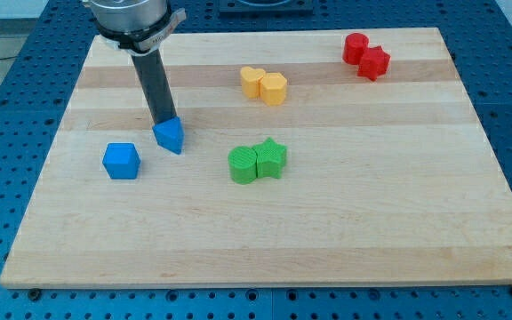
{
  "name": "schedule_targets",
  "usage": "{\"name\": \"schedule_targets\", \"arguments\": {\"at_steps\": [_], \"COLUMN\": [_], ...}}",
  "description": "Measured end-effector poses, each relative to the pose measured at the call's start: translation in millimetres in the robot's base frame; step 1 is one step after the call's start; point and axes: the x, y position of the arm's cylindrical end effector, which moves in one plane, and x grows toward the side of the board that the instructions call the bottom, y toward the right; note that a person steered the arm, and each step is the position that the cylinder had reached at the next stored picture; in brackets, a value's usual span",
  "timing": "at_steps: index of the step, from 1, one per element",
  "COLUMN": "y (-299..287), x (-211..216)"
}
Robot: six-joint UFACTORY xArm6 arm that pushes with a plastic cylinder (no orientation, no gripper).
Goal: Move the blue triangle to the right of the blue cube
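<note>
The blue triangle (171, 136) lies on the wooden board (265, 222), to the right of the blue cube (121, 161) and a little nearer the view's top, with a gap between them. My tip (164, 123) stands right at the triangle's top-left edge and appears to touch it. The rod rises from there toward the view's top left. The cube sits apart from the tip, down and to its left.
Two green blocks (257, 161), one star-shaped, sit together near the board's middle. Two yellow blocks (264, 85) sit above them. Two red blocks (366, 55) sit at the top right. Blue perforated table (7, 107) surrounds the board.
</note>
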Motion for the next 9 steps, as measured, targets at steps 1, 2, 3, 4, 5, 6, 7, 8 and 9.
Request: {"name": "schedule_targets", "arguments": {"at_steps": [1,2,3,4,5,6,7,8,9], "y": [1,1,1,1,1,7,7,20,32], "x": [9,21,28,30,33,35,25,25,28]}}
